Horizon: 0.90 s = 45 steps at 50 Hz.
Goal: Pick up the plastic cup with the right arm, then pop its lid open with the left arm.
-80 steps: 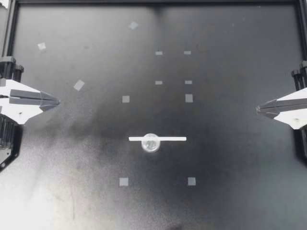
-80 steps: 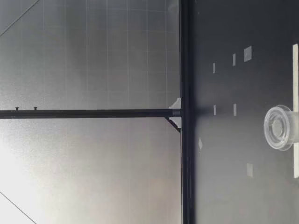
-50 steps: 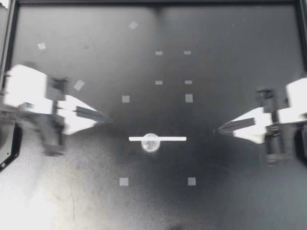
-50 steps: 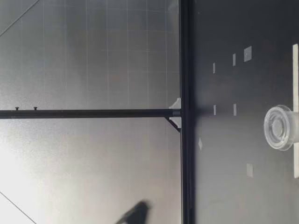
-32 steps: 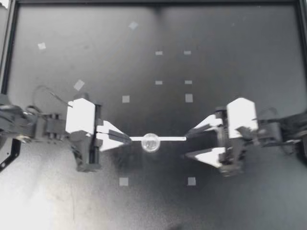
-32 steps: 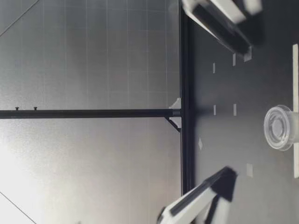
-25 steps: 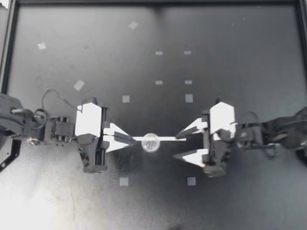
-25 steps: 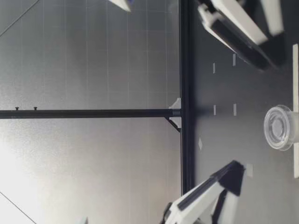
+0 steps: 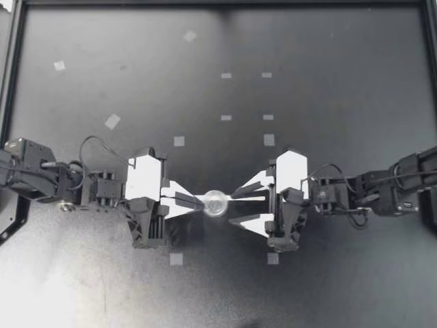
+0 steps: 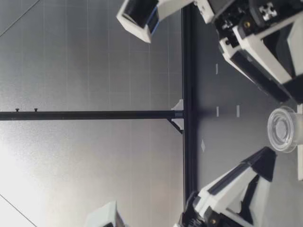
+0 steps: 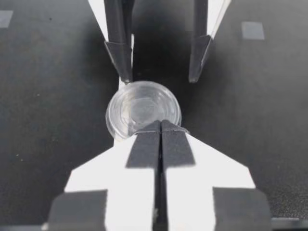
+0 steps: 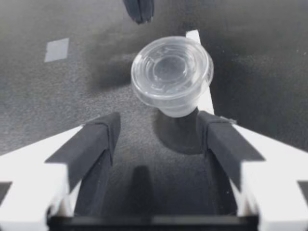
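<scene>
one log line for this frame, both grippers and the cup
left gripper: shut, tips at cup rim | right gripper: open, cup just ahead of it | cup: upright on tape strip, not held

One camera hangs above the table [image 9: 341, 68] and looks straight down on its whole top. A second sits well above table height and looks across it to the back rail [image 10: 187, 71]. One rides on each wrist, close behind the left claw [image 9: 199, 201] and the right claw [image 9: 234, 208], facing along the fingers. All four views share the clear cup [image 9: 215, 203] at the middle.
</scene>
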Motion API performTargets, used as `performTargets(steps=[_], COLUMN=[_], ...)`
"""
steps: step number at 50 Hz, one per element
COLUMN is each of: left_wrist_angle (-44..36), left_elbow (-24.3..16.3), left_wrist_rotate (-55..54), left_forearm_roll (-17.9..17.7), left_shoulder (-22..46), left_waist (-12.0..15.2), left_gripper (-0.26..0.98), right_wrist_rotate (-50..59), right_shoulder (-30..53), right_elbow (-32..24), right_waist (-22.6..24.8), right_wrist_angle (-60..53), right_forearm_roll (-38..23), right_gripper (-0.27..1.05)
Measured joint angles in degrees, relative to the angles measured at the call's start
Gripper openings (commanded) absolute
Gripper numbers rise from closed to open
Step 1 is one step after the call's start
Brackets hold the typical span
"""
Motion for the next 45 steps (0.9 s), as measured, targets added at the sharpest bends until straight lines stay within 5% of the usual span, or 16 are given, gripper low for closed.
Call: performTargets(steps=[45], left_wrist_angle=[-0.1], left_elbow=[-0.4], left_wrist_rotate=[1.4], left_forearm_roll=[0.0], left_shoulder=[1.8], left_waist=[1.6], left_gripper=[-0.1], right_wrist_rotate=[-0.2], right_shoulder=[3.2], right_elbow=[-2.8], right_waist=[-0.7], right_wrist_angle=[1.1], right_forearm_roll=[0.0], right_gripper=[0.63])
